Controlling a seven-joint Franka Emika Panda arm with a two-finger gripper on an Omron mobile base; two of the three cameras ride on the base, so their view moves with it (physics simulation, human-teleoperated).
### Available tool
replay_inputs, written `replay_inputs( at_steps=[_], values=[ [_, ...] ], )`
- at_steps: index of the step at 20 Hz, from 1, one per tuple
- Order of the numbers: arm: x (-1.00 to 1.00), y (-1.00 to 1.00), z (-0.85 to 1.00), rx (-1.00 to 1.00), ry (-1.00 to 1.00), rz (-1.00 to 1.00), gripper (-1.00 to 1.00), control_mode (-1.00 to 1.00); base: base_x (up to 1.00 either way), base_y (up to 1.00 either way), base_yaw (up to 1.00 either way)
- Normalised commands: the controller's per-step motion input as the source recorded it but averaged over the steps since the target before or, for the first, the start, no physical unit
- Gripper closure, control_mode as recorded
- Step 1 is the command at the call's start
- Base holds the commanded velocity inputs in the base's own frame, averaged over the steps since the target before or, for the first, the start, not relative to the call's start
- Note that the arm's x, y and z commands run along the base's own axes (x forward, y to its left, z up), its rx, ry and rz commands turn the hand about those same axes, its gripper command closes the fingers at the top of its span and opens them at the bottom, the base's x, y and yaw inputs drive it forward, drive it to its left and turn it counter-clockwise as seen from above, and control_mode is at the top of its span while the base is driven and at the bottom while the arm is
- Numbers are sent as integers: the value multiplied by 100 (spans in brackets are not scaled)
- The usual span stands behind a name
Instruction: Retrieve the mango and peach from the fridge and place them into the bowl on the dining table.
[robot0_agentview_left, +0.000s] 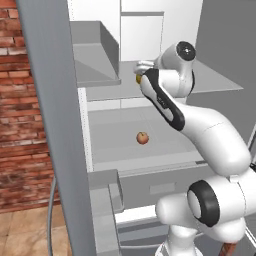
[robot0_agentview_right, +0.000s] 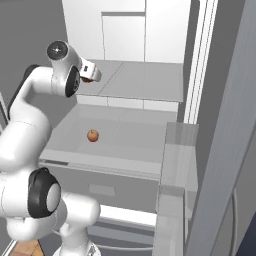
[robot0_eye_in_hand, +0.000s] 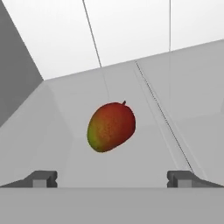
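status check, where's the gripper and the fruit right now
Gripper open, lined up on the mango on an upper fridge shelf, not touching. Peach alone on the shelf below. Nothing between jaws and mango.

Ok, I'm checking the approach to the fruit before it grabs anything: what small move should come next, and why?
Probably ease the claw straight forward toward the mango. In the hand view its fingertips stand wide apart, and the mango lies on the fridge shelf ahead, centred between them but not yet within them. The peach sits on the shelf below and can wait.
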Motion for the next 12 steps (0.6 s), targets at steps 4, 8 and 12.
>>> replay_inputs(
  at_steps=[4,8,12],
  values=[
    [30,4,0,0,2,-6,-100,-100,0,0,0],
    [23,1,0,0,6,-4,-100,-100,0,0,0],
    [24,0,0,0,11,-4,-100,-100,0,0,0]
  ],
)
